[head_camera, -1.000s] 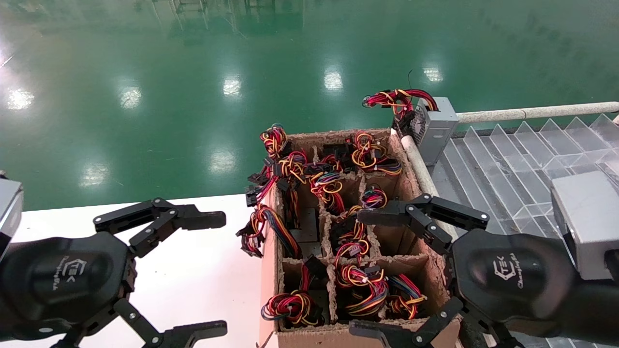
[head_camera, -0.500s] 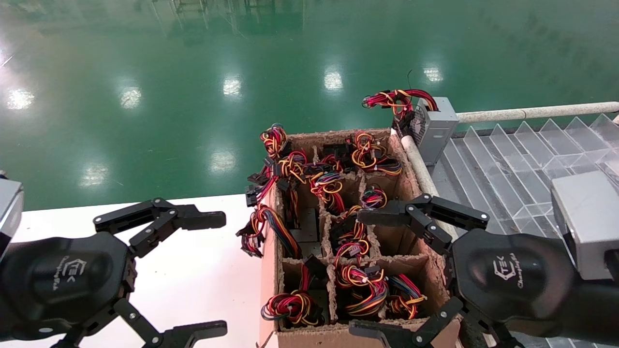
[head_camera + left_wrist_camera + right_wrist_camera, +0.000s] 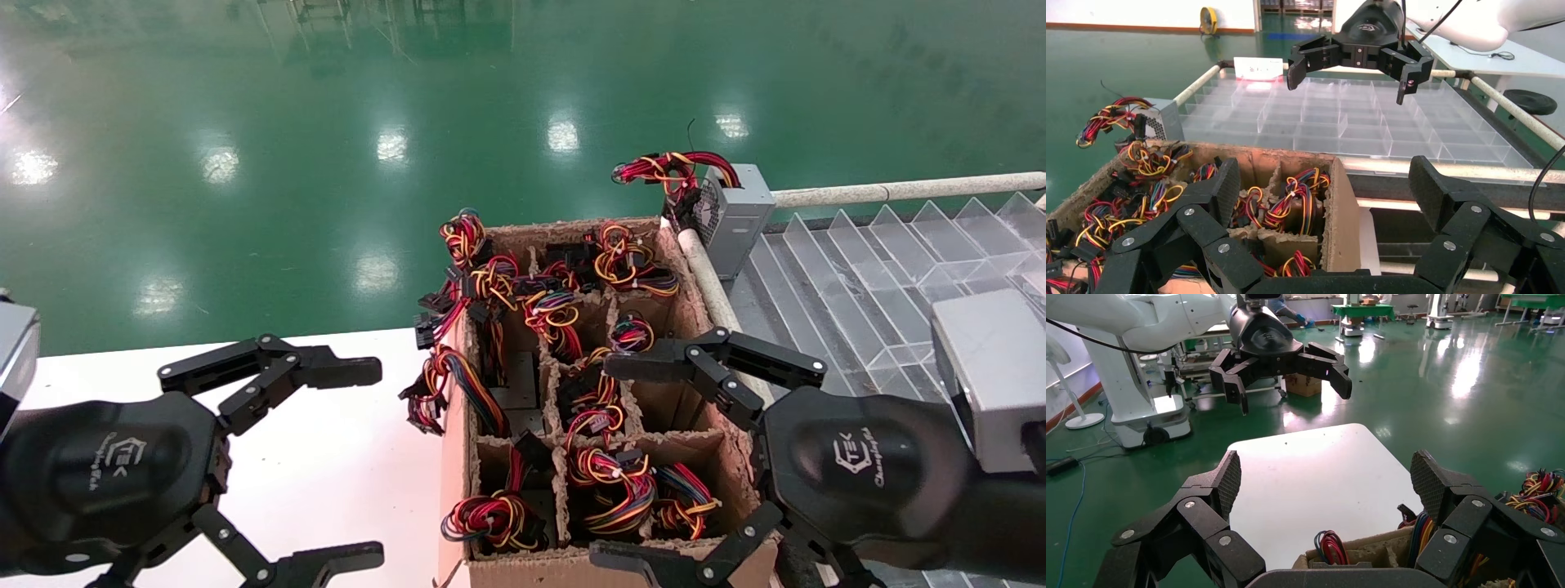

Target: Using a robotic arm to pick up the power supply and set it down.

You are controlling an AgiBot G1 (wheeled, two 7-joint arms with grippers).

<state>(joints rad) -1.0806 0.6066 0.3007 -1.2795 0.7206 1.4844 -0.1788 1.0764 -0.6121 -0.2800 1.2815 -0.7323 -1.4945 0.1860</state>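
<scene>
The power supply, a small grey metal box with a perforated face and a red, yellow and black wire bundle, stands on the far left corner of the clear tray. The left wrist view shows the power supply beyond the carton. My right gripper hangs open over the near right part of the cardboard carton, holding nothing. My left gripper hangs open over the white table, left of the carton, also with nothing in it.
The carton's compartments hold several units topped with coiled coloured wires; some bundles spill over its left wall. A pale rail borders the tray's far side. Green floor lies beyond the table's edge.
</scene>
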